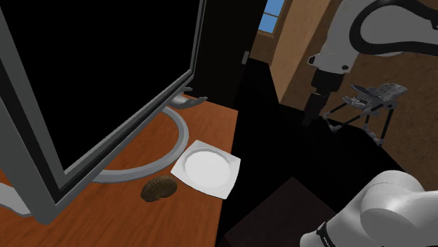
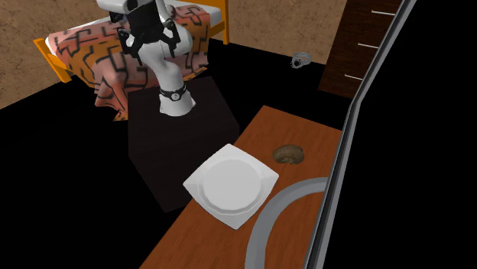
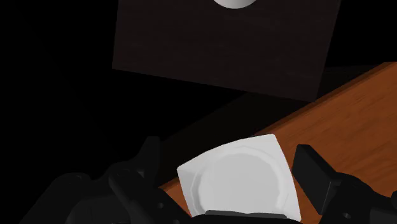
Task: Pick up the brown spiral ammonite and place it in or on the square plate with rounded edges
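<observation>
brown ammonite [image 1: 159,189] just beside white plate [image 1: 206,168], well apart from pincer [image 3: 232,167]

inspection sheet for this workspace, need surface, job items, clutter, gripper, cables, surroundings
surface: orange-brown wooden desk, much of it taken up by the monitor
job's things: brown ammonite lies on the desk beside the white square plate, not on it
clutter: monitor with a black screen, standing on a grey ring-shaped foot
grippers: gripper open, holding nothing, raised high above the desk edge with the plate far below its fingers
cables: nothing seen
surroundings: dark box stand next to the desk, bed with a patterned blanket behind it, window, black areas around the desk
</observation>
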{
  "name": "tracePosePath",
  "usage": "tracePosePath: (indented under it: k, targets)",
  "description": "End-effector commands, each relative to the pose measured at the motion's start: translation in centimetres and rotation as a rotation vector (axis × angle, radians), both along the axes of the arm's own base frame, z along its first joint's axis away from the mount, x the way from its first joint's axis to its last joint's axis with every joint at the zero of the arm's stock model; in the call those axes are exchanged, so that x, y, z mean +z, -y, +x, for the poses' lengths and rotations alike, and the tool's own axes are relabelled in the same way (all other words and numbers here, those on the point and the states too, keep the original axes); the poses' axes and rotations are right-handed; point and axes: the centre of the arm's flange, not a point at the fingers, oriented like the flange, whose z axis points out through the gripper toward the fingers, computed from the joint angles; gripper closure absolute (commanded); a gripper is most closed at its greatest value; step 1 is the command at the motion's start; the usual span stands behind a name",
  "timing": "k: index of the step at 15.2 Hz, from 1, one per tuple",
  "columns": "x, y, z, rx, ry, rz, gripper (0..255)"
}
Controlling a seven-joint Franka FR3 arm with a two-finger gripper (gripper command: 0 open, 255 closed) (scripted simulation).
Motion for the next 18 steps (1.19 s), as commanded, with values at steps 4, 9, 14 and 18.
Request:
tracePosePath:
  k: [4, 9, 14, 18]
  targets:
    - [-2.3, -1.7, 2.7, 0.081, 0.008, 0.005, 0]
    - [-6.2, -5.0, 6.8, 0.216, 0.022, 0.014, 0]
    - [-9.9, -8.8, 10.5, 0.351, 0.035, 0.022, 0]
    - [-12.8, -12.2, 13.1, 0.458, 0.046, 0.029, 0]
